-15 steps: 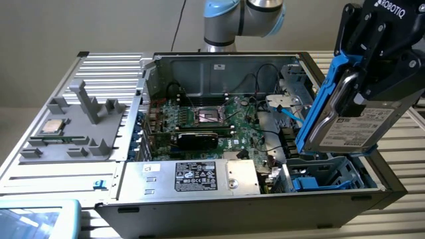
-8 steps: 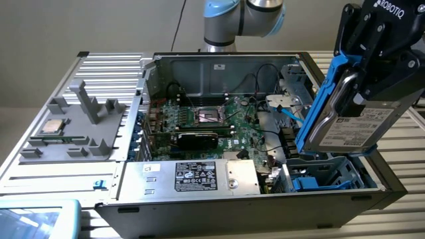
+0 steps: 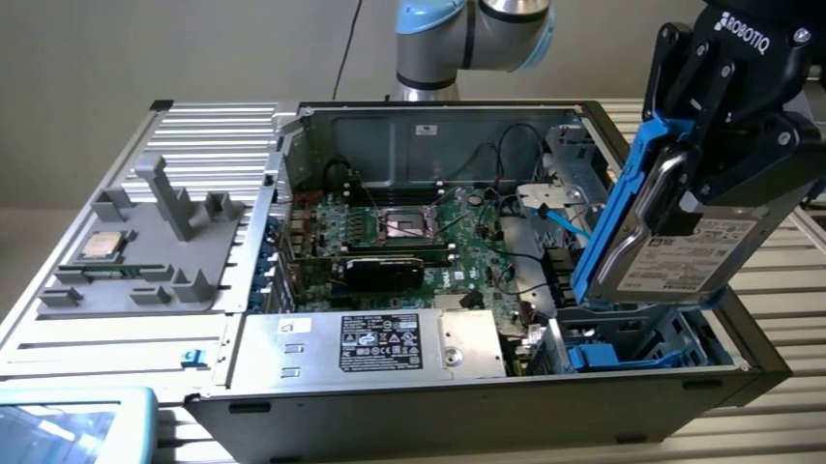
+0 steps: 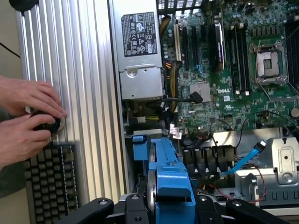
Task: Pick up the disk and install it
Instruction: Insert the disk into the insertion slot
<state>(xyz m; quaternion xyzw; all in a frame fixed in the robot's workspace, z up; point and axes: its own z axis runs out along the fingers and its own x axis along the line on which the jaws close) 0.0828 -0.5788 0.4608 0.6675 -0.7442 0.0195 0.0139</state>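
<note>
Gripper: the gripper point(image 3: 717, 193) is clamped on the disk, with a finger on either side of its upper part.
Disk: the disk point(image 3: 671, 256) hangs about upright in the air. Its lower end is just above the drive bay point(image 3: 639, 333), at the exterior view's right front corner of the computer case point(image 3: 452, 411). It is not seated in the bay.
Tilt risk: the disk stands about square to the bay. If it goes down at an angle, a corner of its blue frame will likely catch on the bay's rim and jam.
Slip risk: the grip sits high, and most of the disk hangs below it. A knock against the bay wall could pivot the disk between the fingers or push it out of them.
Cable risk: a blue cable point(image 3: 566, 224) and thin black wires lie just beside the bay. A sideways drift could snag them or pin them under the disk.
Board risk: the motherboard point(image 3: 400, 227) lies beside the bay. A dropped disk could hit its parts.
Person risk: two hands point(image 4: 28, 116) rest by a keyboard point(image 4: 51, 186) on the ribbed table, apart from the case. A reach toward the case would bring them near the arm.
</note>
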